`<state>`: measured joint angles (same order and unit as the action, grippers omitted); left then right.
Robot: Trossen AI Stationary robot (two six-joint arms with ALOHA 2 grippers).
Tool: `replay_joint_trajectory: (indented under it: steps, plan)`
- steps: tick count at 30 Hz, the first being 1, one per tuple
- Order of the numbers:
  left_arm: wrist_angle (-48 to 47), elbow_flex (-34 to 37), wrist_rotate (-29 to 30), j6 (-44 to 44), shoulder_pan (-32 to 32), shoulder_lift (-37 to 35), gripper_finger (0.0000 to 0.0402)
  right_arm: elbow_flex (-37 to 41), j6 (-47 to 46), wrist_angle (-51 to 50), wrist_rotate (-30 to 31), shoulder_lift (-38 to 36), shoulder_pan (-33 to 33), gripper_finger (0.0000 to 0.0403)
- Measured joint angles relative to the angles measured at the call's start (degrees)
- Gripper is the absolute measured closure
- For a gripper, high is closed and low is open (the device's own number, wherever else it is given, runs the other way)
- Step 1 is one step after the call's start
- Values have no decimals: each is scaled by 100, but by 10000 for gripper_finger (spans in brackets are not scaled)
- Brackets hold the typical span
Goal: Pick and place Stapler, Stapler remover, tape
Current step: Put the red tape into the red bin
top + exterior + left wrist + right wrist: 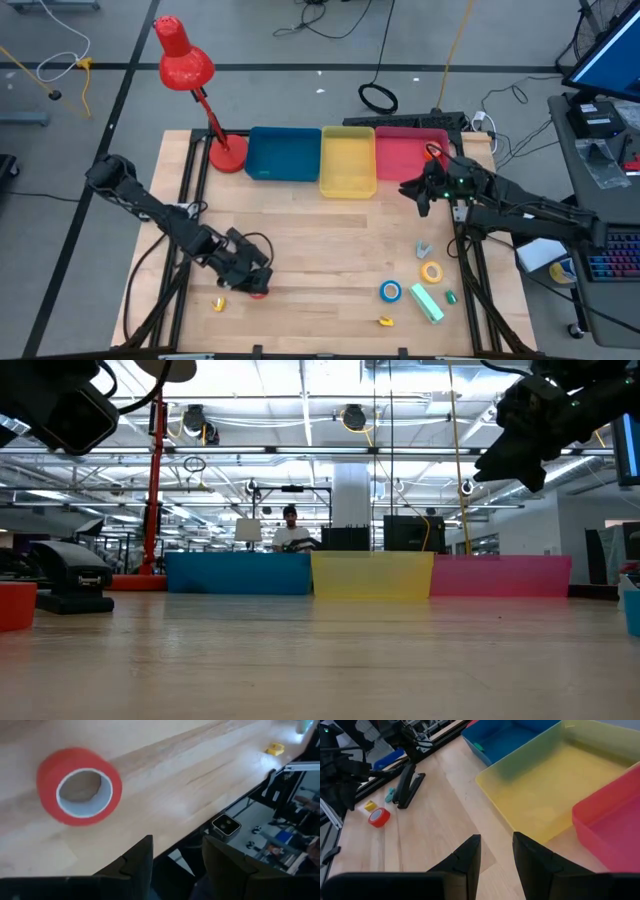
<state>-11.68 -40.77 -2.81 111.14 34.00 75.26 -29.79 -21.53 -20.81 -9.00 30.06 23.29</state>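
Observation:
The red tape roll [80, 785] lies on the table near its near edge, also seen in the high view [258, 292]. My left gripper [177, 865] hovers open just above and beside it [252, 278], touching nothing. A black stapler [407, 785] lies next to the roll, with a small teal piece [390, 795] and a yellow piece [218, 303] nearby. The yellow tape roll [431, 271] and blue tape roll [390, 291] lie flat at the table's right. An orange roll shows at the red bin. My right gripper [418, 192] is open and raised in front of the red bin [405, 150].
Blue bin [284, 153], yellow bin [348, 160] and red bin stand in a row at the far edge, beside a red desk lamp [190, 75]. A green stapler [430, 304], a grey claw piece [424, 248] and small green and yellow pieces lie near the right tapes.

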Motion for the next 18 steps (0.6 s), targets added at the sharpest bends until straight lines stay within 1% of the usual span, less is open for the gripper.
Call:
replay_joint_trajectory:
  steps: [5,10,12,18]
  plan:
    - [1,0,38,453,92,10,234,16,-3,4,-1,-28,0,298]
    - [-127,-161,476,605,144,64,234,16,11,4,-1,-28,0,298]
    - [-440,-316,593,614,139,175,234,16,14,4,-1,-28,0,298]
    - [-1374,-1021,536,608,141,825,234,16,54,4,-1,-28,0,298]
